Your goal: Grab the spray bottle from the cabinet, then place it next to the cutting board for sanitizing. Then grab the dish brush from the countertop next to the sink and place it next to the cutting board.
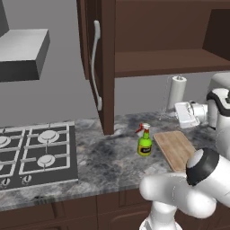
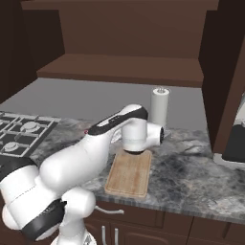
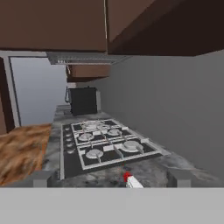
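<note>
The green spray bottle stands upright on the marbled countertop, just left of the tan cutting board. Its red nozzle shows low in the hand view, between the fingertips. My gripper hovers above the board's far end, right of and above the bottle, pointing left toward the stove. It is open with nothing in it. Overhead, the dark brown cabinet has its door swung open and its shelf bare. The dish brush and the sink are out of view.
A white paper towel roll stands at the wall behind the board. A gas stove lies to the left under a grey hood. An appliance stands at the far right.
</note>
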Controlling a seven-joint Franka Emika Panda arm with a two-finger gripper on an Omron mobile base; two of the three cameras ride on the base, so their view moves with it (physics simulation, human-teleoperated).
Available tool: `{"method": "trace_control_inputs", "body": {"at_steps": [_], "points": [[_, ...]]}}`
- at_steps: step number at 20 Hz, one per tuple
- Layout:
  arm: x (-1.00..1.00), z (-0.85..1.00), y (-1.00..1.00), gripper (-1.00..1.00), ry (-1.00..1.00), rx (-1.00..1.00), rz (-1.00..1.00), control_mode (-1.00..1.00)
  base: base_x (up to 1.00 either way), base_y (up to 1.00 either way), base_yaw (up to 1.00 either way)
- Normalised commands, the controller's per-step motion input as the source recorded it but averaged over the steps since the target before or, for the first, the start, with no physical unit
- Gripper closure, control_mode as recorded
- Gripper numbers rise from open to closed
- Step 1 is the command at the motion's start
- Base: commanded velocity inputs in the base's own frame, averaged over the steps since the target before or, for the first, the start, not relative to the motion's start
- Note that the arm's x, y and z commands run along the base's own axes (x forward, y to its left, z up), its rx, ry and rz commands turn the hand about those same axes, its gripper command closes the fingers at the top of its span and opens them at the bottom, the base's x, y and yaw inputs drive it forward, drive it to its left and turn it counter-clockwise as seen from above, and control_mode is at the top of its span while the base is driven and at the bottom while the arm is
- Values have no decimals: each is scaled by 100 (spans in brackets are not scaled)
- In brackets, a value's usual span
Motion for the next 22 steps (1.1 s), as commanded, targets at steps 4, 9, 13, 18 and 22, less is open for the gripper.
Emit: {"method": "trace_control_inputs", "body": {"at_steps": [4, 9, 13, 18, 22], "points": [[-75, 64, 0, -100, 15, -16, -22, -100, 0, 0, 0], [-58, 77, 10, -100, 21, -24, -27, -100, 0, 0, 0], [-57, 64, 0, -100, 19, -26, -33, -100, 0, 0, 0], [-46, 45, 1, -100, 19, -29, -36, -100, 0, 0, 0], [-50, 15, 0, -100, 8, -25, -43, -100, 0, 0, 0]]}}
